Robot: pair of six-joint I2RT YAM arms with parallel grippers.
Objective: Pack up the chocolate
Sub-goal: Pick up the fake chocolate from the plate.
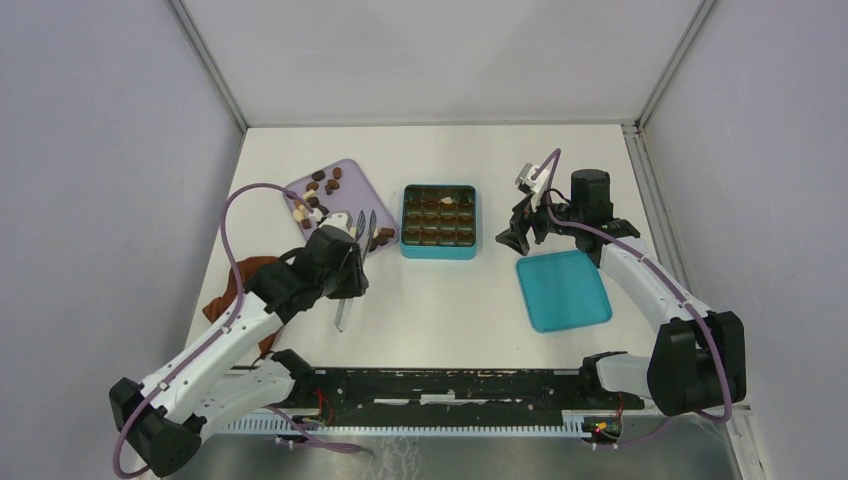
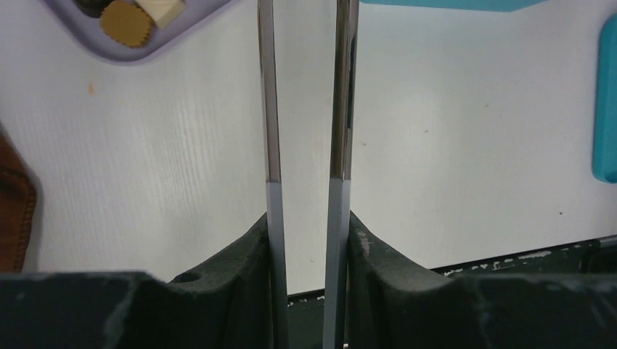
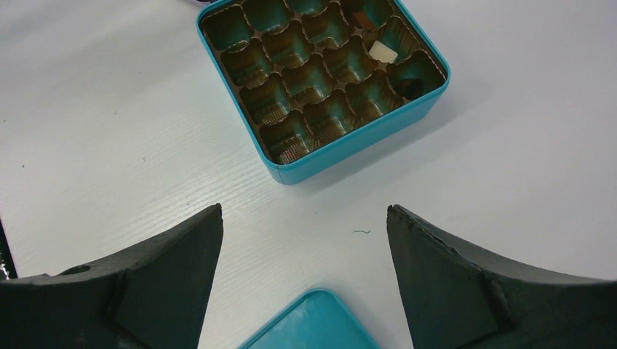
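Note:
Several small dark, tan and cream chocolates (image 1: 322, 185) lie on the lilac tray (image 1: 350, 172) at the back left. A tan fluted piece (image 2: 126, 23) and a cream piece (image 2: 161, 9) show in the left wrist view. My left gripper (image 1: 345, 270) (image 2: 309, 218) is shut on metal tongs (image 1: 360, 228) (image 2: 271, 109). The tong blades stand apart with nothing between them, and their tips are near the tray's front corner. The teal box (image 1: 438, 252) (image 3: 349, 142) holds a cream piece (image 3: 383, 51) and a dark piece (image 3: 412, 87). My right gripper (image 1: 515, 235) (image 3: 304, 218) is open and empty, right of the box.
The teal lid (image 1: 563, 290) (image 3: 313, 323) lies flat right of the middle, below my right gripper. A reddish-brown cloth (image 1: 232, 290) (image 2: 14, 211) lies at the left under my left arm. Grey walls close in the table's back and sides.

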